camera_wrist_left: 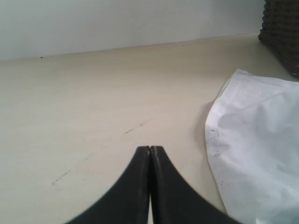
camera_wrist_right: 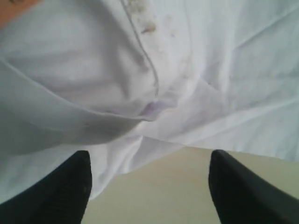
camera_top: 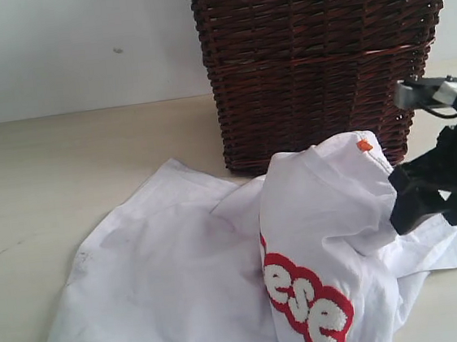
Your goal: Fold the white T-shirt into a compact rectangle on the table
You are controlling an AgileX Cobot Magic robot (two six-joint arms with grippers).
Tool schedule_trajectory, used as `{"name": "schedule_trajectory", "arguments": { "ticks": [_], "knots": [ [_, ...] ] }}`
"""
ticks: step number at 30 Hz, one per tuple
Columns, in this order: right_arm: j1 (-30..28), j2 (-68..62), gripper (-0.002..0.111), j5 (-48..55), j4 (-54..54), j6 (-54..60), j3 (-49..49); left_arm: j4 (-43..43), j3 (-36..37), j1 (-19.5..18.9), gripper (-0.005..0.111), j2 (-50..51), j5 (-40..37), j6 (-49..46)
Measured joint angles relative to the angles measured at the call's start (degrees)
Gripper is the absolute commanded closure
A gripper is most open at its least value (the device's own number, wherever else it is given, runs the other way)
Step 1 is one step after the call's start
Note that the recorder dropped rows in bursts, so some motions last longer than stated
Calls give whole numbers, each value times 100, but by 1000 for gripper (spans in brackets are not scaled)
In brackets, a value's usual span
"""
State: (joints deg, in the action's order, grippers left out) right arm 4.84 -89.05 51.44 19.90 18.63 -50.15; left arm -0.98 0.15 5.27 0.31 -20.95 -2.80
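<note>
Left jaws closed tip to tip, empty, well above bare worktop (camera_wrist_left: 93, 116). The white T-shirt (camera_top: 167, 284) begins beside and ahead of them, edge near but apart. Shirt lies on the worktop, its left part spread plain side up, wrinkled. Its right part is thrown over as a humped flap (camera_top: 322, 202) showing red-outlined lettering (camera_top: 309, 300) and a small orange tag (camera_top: 364, 145). The flap is puffed, not flat. Right jaws stand apart with only worktop between them; shirt cloth hangs just ahead of the tips, and I can't tell if it touches.

Step in hand, my read: laying the side fold over. To do it well, flatten the hump and line the flap edge up with the shirt's side. Don't drag the loose cloth beneath the right jaws. Left jaws could pin the spread part.

Worktop is pale beige, matte, a few dark specks and scuffs. Dark wicker basket (camera_top: 323, 63) with lace trim stands right behind the shirt; plain pale wall (camera_top: 60, 50) beyond.
</note>
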Motion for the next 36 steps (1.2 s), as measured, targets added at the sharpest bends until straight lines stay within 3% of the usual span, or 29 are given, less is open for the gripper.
{"name": "schedule_trajectory", "arguments": {
  "ticks": [3,8,14,18,25,29,32,36],
  "knots": [
    [0,-261,67,-283,-778,-741,139,0,0,0,107,0,0,0],
    [0,-733,107,-458,-2039,-1930,164,0,0,0,107,0,0,0],
    [0,-1101,108,-1757,-1938,-2103,164,0,0,0,107,0,0,0],
    [0,-1398,108,-1926,-2116,-2208,164,0,0,0,107,0,0,0],
    [34,-1926,108,-1070,-3369,-3552,-37,0,0,0,107,0,0,0],
    [44,-2058,108,-165,-3837,-3691,-109,0,0,0,107,0,0,0],
    [31,-2185,108,1082,-4078,-3691,155,0,0,0,107,0,0,0],
    [7,-2093,108,1446,-3933,-3585,721,0,0,0,107,0,0,0]
  ]
}}
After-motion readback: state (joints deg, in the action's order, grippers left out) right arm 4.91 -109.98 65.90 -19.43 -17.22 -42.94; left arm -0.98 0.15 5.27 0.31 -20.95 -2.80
